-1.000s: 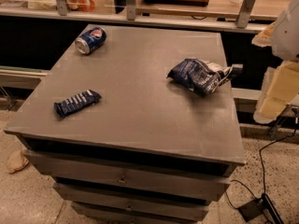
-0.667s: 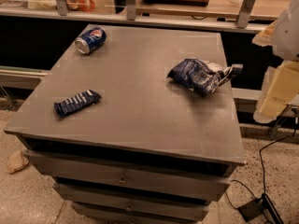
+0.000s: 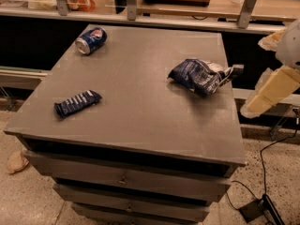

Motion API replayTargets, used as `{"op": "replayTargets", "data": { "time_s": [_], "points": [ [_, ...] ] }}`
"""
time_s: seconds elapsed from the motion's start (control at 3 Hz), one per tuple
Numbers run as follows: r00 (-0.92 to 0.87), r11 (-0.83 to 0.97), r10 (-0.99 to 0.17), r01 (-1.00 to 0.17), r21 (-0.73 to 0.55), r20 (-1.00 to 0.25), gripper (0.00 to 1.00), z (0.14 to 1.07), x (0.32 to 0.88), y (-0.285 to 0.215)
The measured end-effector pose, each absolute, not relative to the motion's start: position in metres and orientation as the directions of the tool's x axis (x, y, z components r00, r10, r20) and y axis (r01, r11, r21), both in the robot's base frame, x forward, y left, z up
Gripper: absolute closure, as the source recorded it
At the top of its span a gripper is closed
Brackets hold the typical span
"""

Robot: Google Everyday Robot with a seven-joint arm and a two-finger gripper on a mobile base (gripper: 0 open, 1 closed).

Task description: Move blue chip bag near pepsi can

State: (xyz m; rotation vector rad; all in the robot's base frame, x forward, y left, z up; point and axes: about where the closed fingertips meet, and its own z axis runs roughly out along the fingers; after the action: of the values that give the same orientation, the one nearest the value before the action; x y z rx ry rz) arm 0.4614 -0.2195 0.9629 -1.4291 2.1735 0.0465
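Observation:
The blue chip bag lies crumpled on the right side of the grey tabletop, its silvery torn end pointing right. The pepsi can lies on its side at the far left corner of the table, well apart from the bag. My cream-coloured arm hangs off the table's right edge. A small dark object shows just right of the bag's torn end, at the table's right edge.
A small flat dark blue bar wrapper with white stripes lies at the front left of the table. A counter with metal posts runs behind the table. Drawers sit under the tabletop. Cables lie on the floor at the right.

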Motion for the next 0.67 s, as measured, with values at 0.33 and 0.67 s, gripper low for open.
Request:
{"op": "replayTargets", "data": {
  "time_s": [0.33, 0.67],
  "points": [
    [-0.313, 0.556, -0.714, -0.797, -0.235, -0.627, 0.00, 0.943, 0.481, -0.221],
    [-0.289, 0.624, -0.629, -0.741, -0.247, -0.722, 0.00, 0.936, 0.503, -0.220]
  ]
}}
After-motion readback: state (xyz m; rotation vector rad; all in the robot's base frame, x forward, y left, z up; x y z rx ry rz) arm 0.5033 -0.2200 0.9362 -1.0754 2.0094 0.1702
